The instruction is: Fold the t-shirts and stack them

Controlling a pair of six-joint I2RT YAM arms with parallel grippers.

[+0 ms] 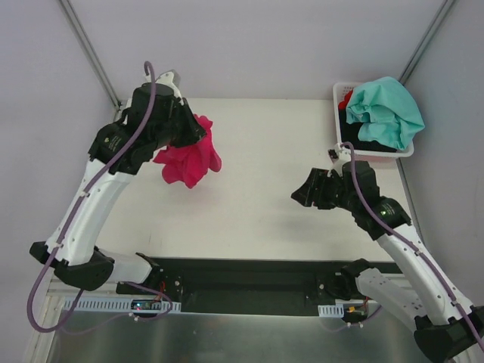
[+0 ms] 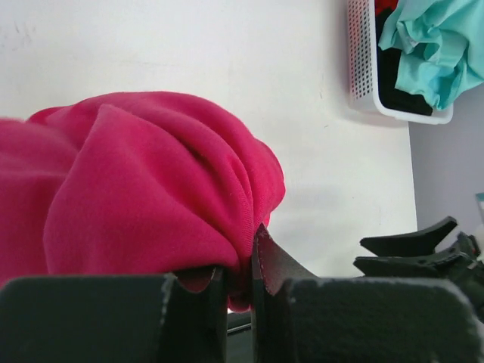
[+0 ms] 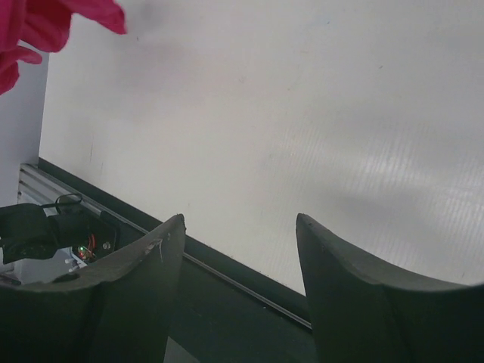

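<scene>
A magenta-pink t-shirt (image 1: 190, 157) hangs bunched above the left part of the table, and my left gripper (image 1: 198, 130) is shut on it. In the left wrist view the pink cloth (image 2: 151, 189) fills the left half, pinched between the two dark fingers (image 2: 276, 265). My right gripper (image 1: 302, 195) hovers over the right-middle of the table, open, with nothing between its fingertips (image 3: 239, 221). A corner of the pink shirt (image 3: 45, 26) shows at the top left of the right wrist view. A teal-mint t-shirt (image 1: 387, 110) lies over the basket, on black (image 1: 370, 142) and red (image 1: 347, 98) ones.
A white plastic basket (image 1: 378, 153) stands at the table's back right corner, also seen in the left wrist view as the basket (image 2: 363, 68). The white table (image 1: 257, 219) ends at a dark rail (image 1: 242, 268) along the near edge. Metal frame posts rise at the back corners.
</scene>
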